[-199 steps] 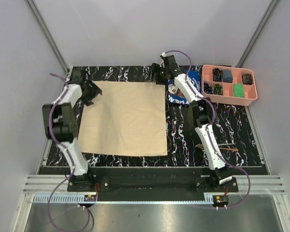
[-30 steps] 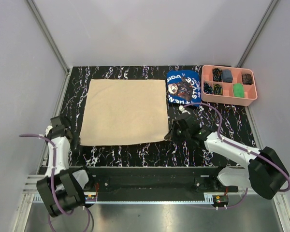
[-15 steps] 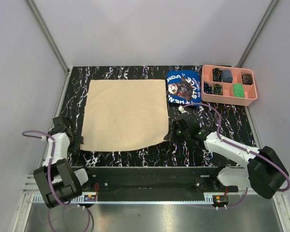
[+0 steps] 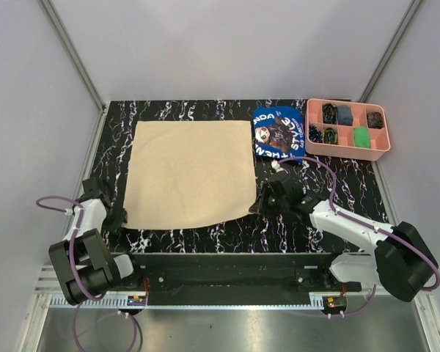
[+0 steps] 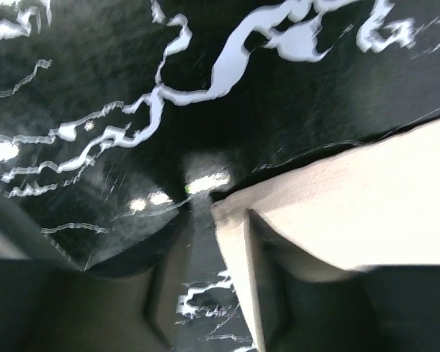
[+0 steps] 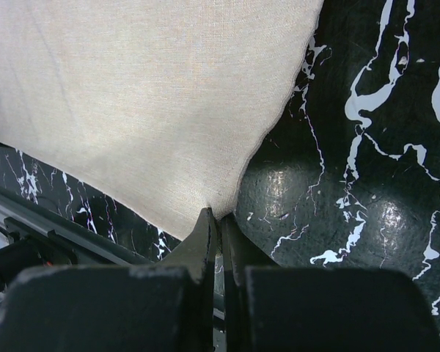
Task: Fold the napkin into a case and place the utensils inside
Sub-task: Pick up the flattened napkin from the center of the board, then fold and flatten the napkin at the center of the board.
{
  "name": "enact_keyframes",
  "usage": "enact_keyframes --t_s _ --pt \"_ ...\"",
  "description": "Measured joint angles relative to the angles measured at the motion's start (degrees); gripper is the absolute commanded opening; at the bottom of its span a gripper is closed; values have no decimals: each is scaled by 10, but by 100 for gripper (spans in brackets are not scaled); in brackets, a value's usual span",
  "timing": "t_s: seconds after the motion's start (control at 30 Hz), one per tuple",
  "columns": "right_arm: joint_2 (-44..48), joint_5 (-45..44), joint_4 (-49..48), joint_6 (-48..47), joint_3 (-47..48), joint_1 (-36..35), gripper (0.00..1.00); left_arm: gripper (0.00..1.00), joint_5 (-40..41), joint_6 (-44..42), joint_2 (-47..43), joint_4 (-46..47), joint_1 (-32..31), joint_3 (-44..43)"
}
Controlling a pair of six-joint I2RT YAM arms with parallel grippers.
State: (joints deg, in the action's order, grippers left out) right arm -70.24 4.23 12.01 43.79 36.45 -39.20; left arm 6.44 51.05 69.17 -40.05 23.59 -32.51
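Note:
The napkin [image 4: 187, 172] lies spread flat as a single beige sheet on the black marbled mat; no case shows. My left gripper [image 4: 117, 217] is at the napkin's near-left corner. In the left wrist view that gripper [image 5: 205, 257] is open. The napkin [image 5: 367, 198] has its corner between the jaws, resting against the right-hand finger. My right gripper [image 4: 255, 207] is shut on the near-right corner. In the right wrist view its fingertips [image 6: 220, 224] pinch the napkin [image 6: 147, 95] at its very tip. The utensils are out of view.
A blue printed cloth [image 4: 279, 133] lies just beyond the napkin's far-right corner. A pink compartment tray [image 4: 348, 150] with small items sits at the back right. The right arm stretches across the mat's near right. The metal rail [image 4: 227, 279] runs along the front.
My left gripper has gone from wide open to partly open at the near-left corner, and its arm has shifted slightly. The napkin's near edge now bows. The right arm has moved toward the front.

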Motion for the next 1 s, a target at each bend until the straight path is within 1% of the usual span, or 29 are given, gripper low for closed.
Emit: enact_keyframes --t_s 0.07,0.13,0.17,0.27,0.4,0.47,0.53,0.6,0.67,0.77,0.9,1.0 --pt "0 0 -1 1 -2 0 0 20 -1 4 3 14 0 2" --pt "0 0 -2 1 -2 0 0 15 -5 8 3 36 0 6" --pt "0 0 -2 2 -2 0 0 8 -9 10 3 49 0 8" --pt "0 0 -2 1 -2 2 0 0 -19 12 7 83 0 10" --pt "2 9 -1 -7 -2 12 0 0 -32 2 1 94 0 7" --pt "7 14 7 -23 1 22 0 0 -41 -5 -19 81 0 7" --pt "14 15 28 -47 16 28 0 0 -53 -12 -61 57 0 0" --pt "27 15 51 -79 47 31 0 0 -70 -23 -124 36 0 -22" --pt "49 17 76 -113 95 31 0 0 -87 -33 -196 26 0 -70" --pt "90 29 104 -162 176 31 0 0 -108 -50 -271 23 0 -159" --pt "167 62 140 -226 287 31 0 0 -123 -75 -302 14 -12 -327" --pt "228 101 171 -270 377 31 0 0 -122 -87 -304 7 -39 -460"
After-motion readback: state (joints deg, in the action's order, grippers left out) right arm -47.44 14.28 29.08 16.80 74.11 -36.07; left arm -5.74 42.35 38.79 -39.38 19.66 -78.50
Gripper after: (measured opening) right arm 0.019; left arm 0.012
